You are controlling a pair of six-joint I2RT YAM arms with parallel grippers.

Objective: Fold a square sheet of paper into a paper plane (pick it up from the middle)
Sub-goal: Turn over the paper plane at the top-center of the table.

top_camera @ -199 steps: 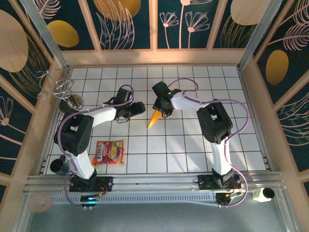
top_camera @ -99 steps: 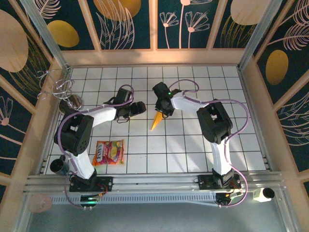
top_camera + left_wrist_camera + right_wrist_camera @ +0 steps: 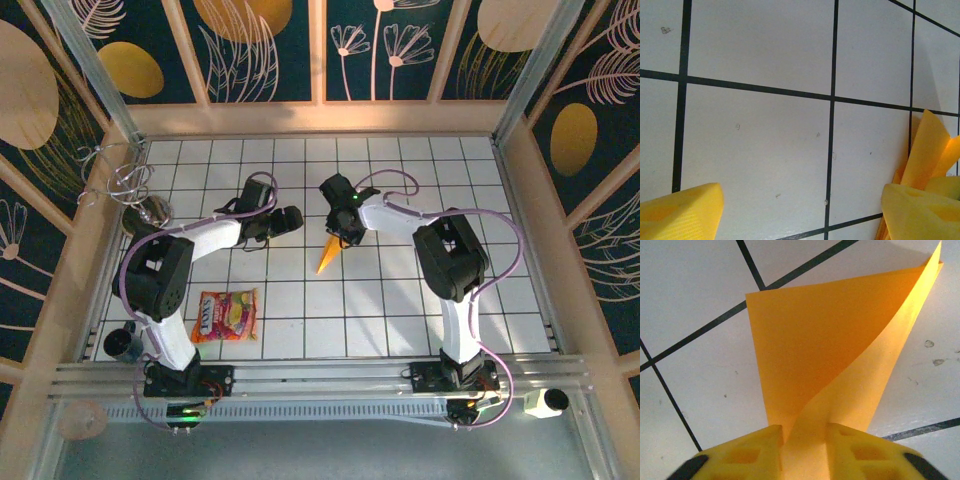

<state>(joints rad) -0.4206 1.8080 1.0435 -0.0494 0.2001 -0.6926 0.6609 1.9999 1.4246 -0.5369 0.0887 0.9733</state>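
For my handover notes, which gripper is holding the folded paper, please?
The right gripper pinches the orange paper plane; the left gripper stands open, empty.

Orange paper plane (image 3: 326,258) — at right claw (image 3: 341,233)

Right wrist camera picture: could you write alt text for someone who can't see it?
A folded orange-yellow paper plane is pinched between the right gripper's two yellow fingers at the bottom edge, and its flaps spread toward the top of the frame. Behind it lies a white tiled tabletop with black grid lines.
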